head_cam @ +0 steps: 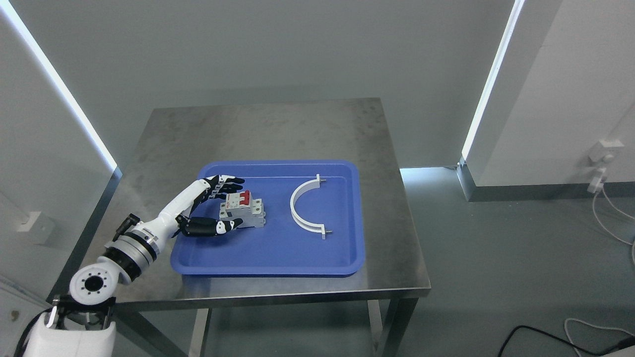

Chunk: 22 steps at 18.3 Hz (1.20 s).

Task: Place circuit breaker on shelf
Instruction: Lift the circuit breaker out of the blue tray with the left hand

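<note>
**A:** What fills the middle of the frame?

**B:** A steel table seen from above, with a blue tray lying on its near half. The tray sits a little left of the picture's centre.

**A:** Where is the circuit breaker?

**B:** The circuit breaker rests inside the tray, in its left part. It is a grey and white block with red switches on its upper face.

**A:** And the robot's hand?

**B:** The left hand reaches in from the lower left corner, on a white arm with a silver wrist ring. Its palm is at the breaker's left side. The black and white fingers arch over the block's far edge, and the thumb lies along its near edge. So the hand brackets the breaker, digits at its edges, but whether it grips firmly I cannot tell. The block sits flat on the tray floor.

**A:** Anything else in the tray?

**B:** A white half-ring bracket, curved like the letter C and opening toward the right, lies right of the breaker, apart from it.

**A:** The surroundings?

**B:** Grey walls, bright light strips slanting at the upper left and upper right, and cables on the floor at the right edge.
</note>
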Available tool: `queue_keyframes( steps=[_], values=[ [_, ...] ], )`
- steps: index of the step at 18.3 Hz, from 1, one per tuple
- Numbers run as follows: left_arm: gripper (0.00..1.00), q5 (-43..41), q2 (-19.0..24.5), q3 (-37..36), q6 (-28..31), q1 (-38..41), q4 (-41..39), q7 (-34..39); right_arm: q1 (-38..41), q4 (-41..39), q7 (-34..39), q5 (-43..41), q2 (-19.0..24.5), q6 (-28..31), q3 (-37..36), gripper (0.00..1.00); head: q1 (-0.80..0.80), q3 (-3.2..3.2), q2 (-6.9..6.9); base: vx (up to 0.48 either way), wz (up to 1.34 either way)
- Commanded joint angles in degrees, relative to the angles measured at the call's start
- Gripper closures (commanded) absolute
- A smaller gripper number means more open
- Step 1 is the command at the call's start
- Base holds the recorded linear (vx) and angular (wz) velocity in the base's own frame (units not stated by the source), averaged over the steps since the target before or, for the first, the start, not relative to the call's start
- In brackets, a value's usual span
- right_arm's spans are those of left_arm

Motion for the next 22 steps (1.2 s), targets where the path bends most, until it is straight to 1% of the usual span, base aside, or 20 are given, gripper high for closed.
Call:
queue_keyframes(
  steps=[1,2,3,4,6,7,9,10,11,12,13,14,15,16,17,20,21,22],
  values=[
    [0.53,-1.2,1.3,-0.9,-1.3,-0.6,1.9,-1.4,0.0,0.0,0.0,0.0,-1.0,3.4,1.1,0.00,0.00,0.00,0.00,0.004,0.02],
    [0.54,-1.2,1.3,-0.9,-1.6,-0.3,1.9,-1.6,0.0,0.0,0.0,0.0,-1.0,3.4,1.1,0.00,0.00,0.00,0.00,0.000,0.00],
    [0.64,-1.2,1.2,-0.4,-2.2,-0.3,1.9,-1.6,0.0,0.0,0.0,0.0,-1.0,3.4,1.1,0.00,0.00,0.00,0.00,0.000,0.00],
    [0.73,-1.3,1.2,-0.1,-4.3,-0.3,2.5,-1.6,0.0,0.0,0.0,0.0,-1.0,3.4,1.1,0.00,0.00,0.00,0.00,0.000,0.00],
    [0.87,-1.3,1.1,0.5,-10.4,-0.1,5.0,-1.6,0.0,0.0,0.0,0.0,-1.0,3.4,1.1,0.00,0.00,0.00,0.00,0.000,0.00],
    [0.90,-1.3,0.8,0.8,-12.8,-0.1,5.8,-1.6,0.0,0.0,0.0,0.0,-1.0,3.4,1.1,0.00,0.00,0.00,0.00,0.001,0.02],
    [0.92,-1.2,-0.3,4.2,-14.5,-0.6,6.4,-1.0,0.0,0.0,0.0,0.0,-1.0,3.4,1.1,0.00,0.00,0.00,0.00,0.001,0.02],
    [0.91,-0.5,-3.1,7.8,-14.9,-1.4,6.5,-0.7,0.0,0.0,0.0,0.0,-1.0,3.4,1.1,0.00,0.00,0.00,0.00,0.000,0.00],
    [0.90,1.0,-7.7,11.8,-15.8,-3.1,6.5,-0.6,0.0,0.0,0.0,0.0,-1.0,3.4,1.1,0.00,0.00,0.00,0.00,0.000,0.00],
    [0.90,3.1,-13.2,16.4,-17.5,-4.0,6.5,-0.5,0.0,0.0,0.0,0.0,-1.0,3.4,1.1,0.00,0.00,0.00,0.00,-0.008,-0.05],
    [0.90,4.5,-15.9,20.3,-19.6,-4.4,6.4,-0.4,0.0,0.0,0.0,0.0,-1.0,3.4,1.1,0.00,0.00,0.00,0.00,-0.008,-0.05],
    [0.91,5.5,-15.9,23.0,-23.2,-4.6,6.4,-0.2,0.0,0.0,0.0,0.0,-1.0,3.4,1.1,0.00,0.00,0.00,0.00,0.008,0.02],
    [0.91,8.4,-15.9,23.2,-26.9,-4.5,6.4,1.5,0.0,0.0,0.0,0.0,-1.0,3.4,1.1,0.00,0.00,0.00,0.00,0.008,0.02],
    [0.91,11.4,-15.9,23.0,-28.5,-4.2,6.4,4.5,0.0,0.0,0.0,0.0,-1.0,3.4,1.1,0.00,0.00,0.00,0.00,-0.001,-0.04],
    [0.90,12.5,-15.9,22.9,-28.5,-3.8,6.3,9.2,0.0,0.0,0.0,0.0,-1.0,3.4,1.1,0.00,0.00,0.00,0.00,-0.001,-0.04],
    [0.88,12.6,-15.9,22.0,-28.5,-1.9,5.3,28.8,0.0,0.0,0.0,0.0,-1.0,3.4,1.1,0.00,0.00,0.00,0.00,0.007,-0.27],
    [0.88,12.6,-15.9,21.1,-28.6,-1.1,4.7,33.3,0.0,0.0,0.0,0.0,-1.0,3.4,1.1,0.00,0.00,0.00,0.00,0.012,-0.39],
    [0.88,12.7,-15.9,19.5,-28.8,1.2,3.9,34.0,0.0,0.0,0.0,0.0,-1.0,3.4,1.1,0.00,0.00,0.00,0.00,-0.013,-0.48]
  ],
)
